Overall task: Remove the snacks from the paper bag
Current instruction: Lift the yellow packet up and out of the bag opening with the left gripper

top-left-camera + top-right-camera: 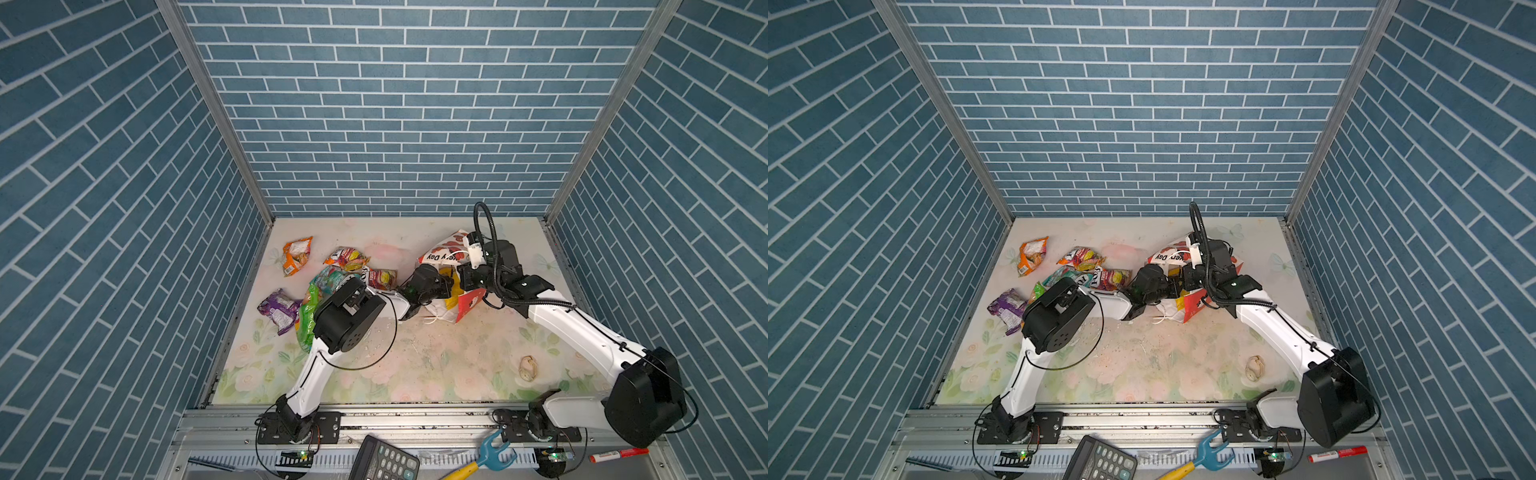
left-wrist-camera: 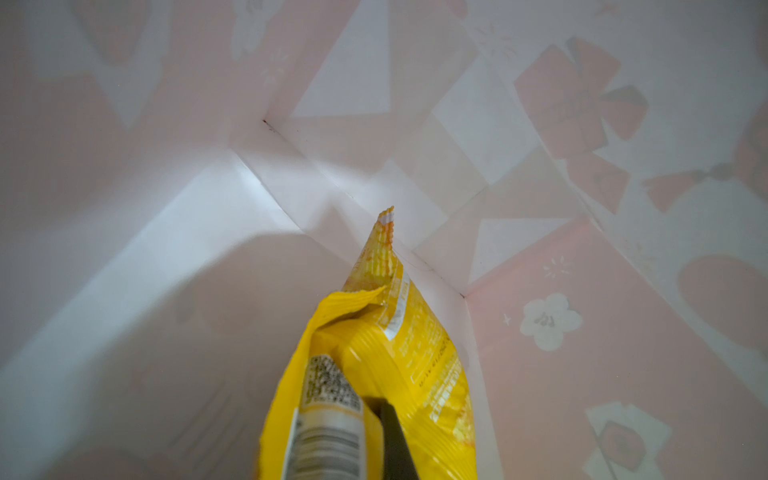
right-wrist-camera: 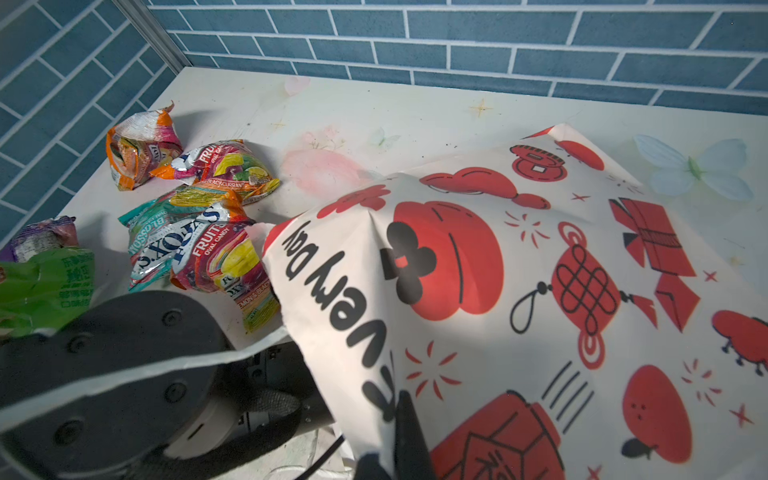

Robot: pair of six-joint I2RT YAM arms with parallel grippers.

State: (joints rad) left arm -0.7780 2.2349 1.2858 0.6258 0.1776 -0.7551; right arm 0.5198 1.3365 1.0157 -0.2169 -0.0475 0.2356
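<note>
Six snacks [image 1: 348, 258] lie far left on the desk [image 1: 415, 365]. My left pincer [image 2: 376, 432], inside the paper bag [image 3: 498, 291] at right, clamps a yellow packet [image 2: 386, 353], seemingly the last; my right pincer [image 3: 390, 453] pinches the bag's wall.

White-and-red paper bag [image 1: 440, 257] on its side, yellow packet [image 2: 415, 353] inside; other snacks [image 1: 347, 258] loose beside its mouth.

This is a robotics lab test cell: blue brick-print panels [image 1: 395, 104] hang on bare aluminium posts [image 1: 212, 99], the left arm [image 1: 309, 376] and right arm [image 1: 582, 332] are bolted to a metal rail [image 1: 415, 417] along a flower-printed tabletop [image 1: 436, 365], with a calculator [image 1: 382, 459] lying in front.
</note>
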